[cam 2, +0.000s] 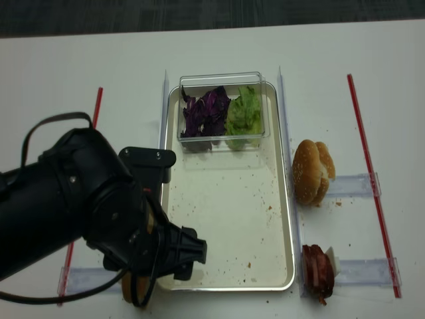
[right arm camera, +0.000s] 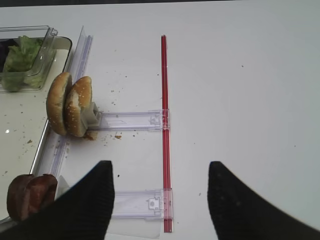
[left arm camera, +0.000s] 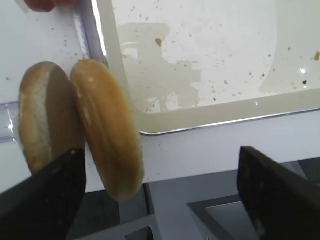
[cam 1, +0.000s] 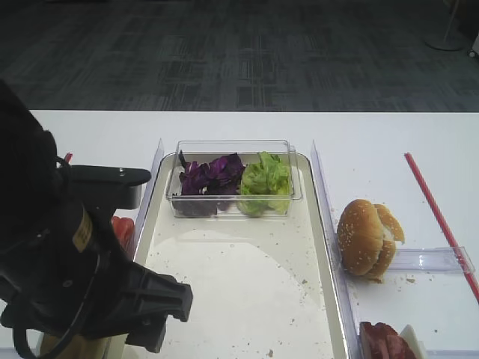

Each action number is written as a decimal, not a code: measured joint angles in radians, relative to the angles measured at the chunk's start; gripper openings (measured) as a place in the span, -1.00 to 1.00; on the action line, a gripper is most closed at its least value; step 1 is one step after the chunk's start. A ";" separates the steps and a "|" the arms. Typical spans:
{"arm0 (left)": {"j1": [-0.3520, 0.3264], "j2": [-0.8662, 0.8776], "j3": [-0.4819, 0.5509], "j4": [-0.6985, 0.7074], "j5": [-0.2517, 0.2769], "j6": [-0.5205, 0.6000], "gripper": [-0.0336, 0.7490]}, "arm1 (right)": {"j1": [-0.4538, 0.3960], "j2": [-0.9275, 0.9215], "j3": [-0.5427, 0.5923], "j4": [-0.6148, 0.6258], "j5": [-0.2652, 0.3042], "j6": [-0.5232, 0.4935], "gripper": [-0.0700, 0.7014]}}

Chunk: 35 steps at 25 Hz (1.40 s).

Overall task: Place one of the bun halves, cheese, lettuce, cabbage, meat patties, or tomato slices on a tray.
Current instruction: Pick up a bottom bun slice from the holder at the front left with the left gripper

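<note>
In the left wrist view my left gripper (left arm camera: 160,150) stands open over the table's near edge, off the tray's (left arm camera: 200,60) corner. Two bun halves (left arm camera: 107,130) stand on edge there, and the nearer one sits just inside the left finger (left arm camera: 45,195), ungripped. My right gripper (right arm camera: 159,167) hangs open over bare table with nothing between its fingers. The meat patties (right arm camera: 30,195) lie to its left. Lettuce (cam 1: 263,183) and cabbage (cam 1: 209,178) fill a clear tub at the tray's far end. Tomato slices (cam 1: 122,228) peek out behind the left arm (cam 1: 82,262). Cheese is out of view.
Thick sesame-seeded buns (cam 1: 367,238) stand on edge right of the tray (cam 1: 239,284). Clear plastic rails (right arm camera: 130,120) and a red strip (right arm camera: 164,125) lie on the white table. The tray floor holds only crumbs. The bulky left arm hides the tray's near left corner.
</note>
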 joint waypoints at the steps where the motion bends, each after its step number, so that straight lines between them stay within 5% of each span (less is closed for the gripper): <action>1: 0.000 0.006 0.000 0.000 -0.002 0.000 0.53 | 0.000 0.000 0.000 0.000 0.000 0.000 0.34; 18: 0.061 0.139 -0.004 0.037 -0.027 0.040 0.50 | 0.000 0.000 0.000 0.000 0.000 0.000 0.34; 29: 0.106 0.139 -0.004 0.035 -0.006 0.094 0.23 | 0.000 0.000 0.000 0.000 0.000 0.000 0.34; 35: 0.106 0.139 0.001 0.033 0.000 0.098 -0.11 | 0.000 0.000 0.000 0.000 0.000 0.000 0.34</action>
